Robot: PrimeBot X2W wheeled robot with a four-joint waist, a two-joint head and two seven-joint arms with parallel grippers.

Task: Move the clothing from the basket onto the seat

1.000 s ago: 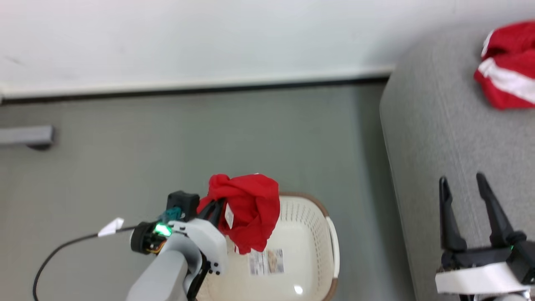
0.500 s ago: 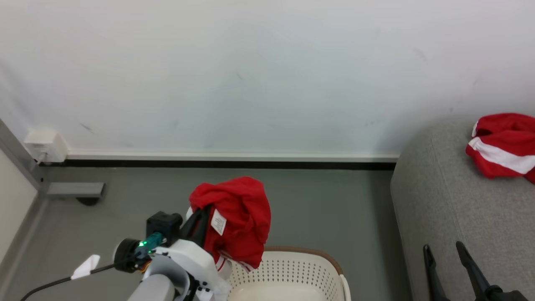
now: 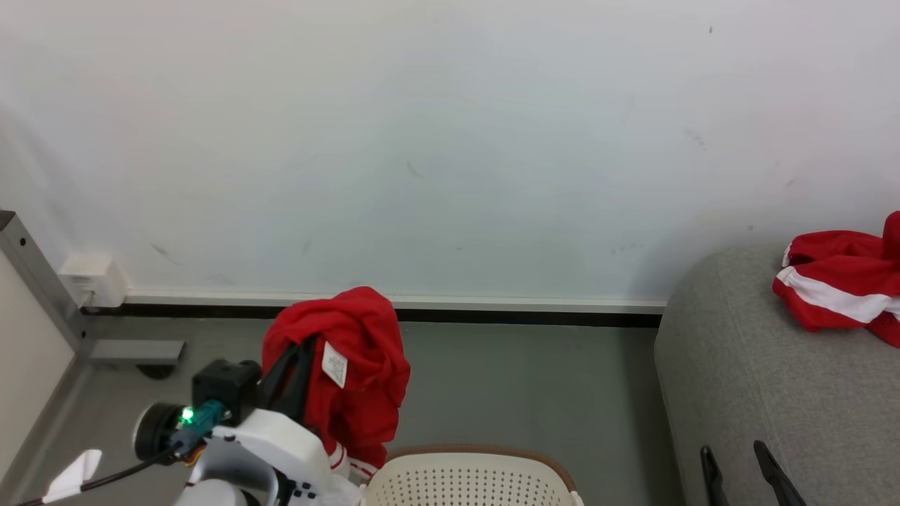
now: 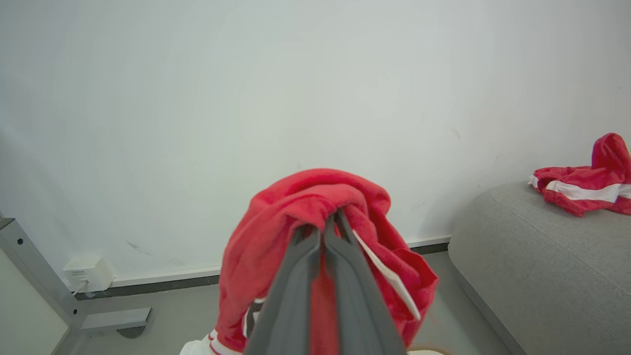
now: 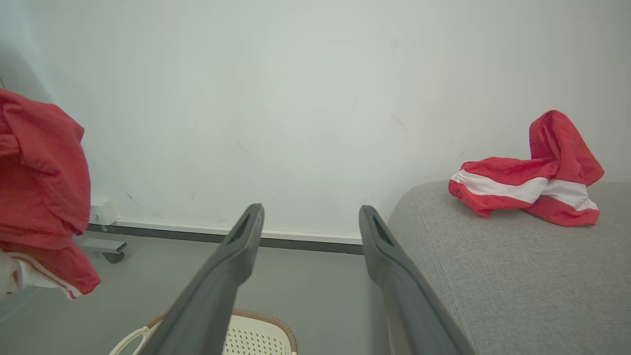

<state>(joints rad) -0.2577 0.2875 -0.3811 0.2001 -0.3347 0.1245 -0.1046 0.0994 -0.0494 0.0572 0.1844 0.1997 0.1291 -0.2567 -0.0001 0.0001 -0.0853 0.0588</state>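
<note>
Left gripper [image 4: 331,222], jaws pressed together on a fold of the clothing [image 3: 358,351]. The red garment is draped over both dark fingers and is held raised in front of the white wall [image 3: 450,140]. A small white label [image 3: 335,364] is seen on the side turned toward the head camera, and a white band with thin red stripes is shown at the lower hem. The hem hangs just beside the left end of the brown rim of the basket [image 3: 478,450], above the grey floor [image 3: 527,379]; whether fabric and rim touch cannot be told. The seat [image 3: 773,393] is shown at the right, well apart from the held clothing. A second red garment [image 3: 837,281] with a white panel is seen crumpled on the seat's top, near its rear edge by the wall. Right gripper [image 5: 309,209], fingers spread wide with nothing between them, is shown near the seat's left edge, pointed toward the wall.
</note>
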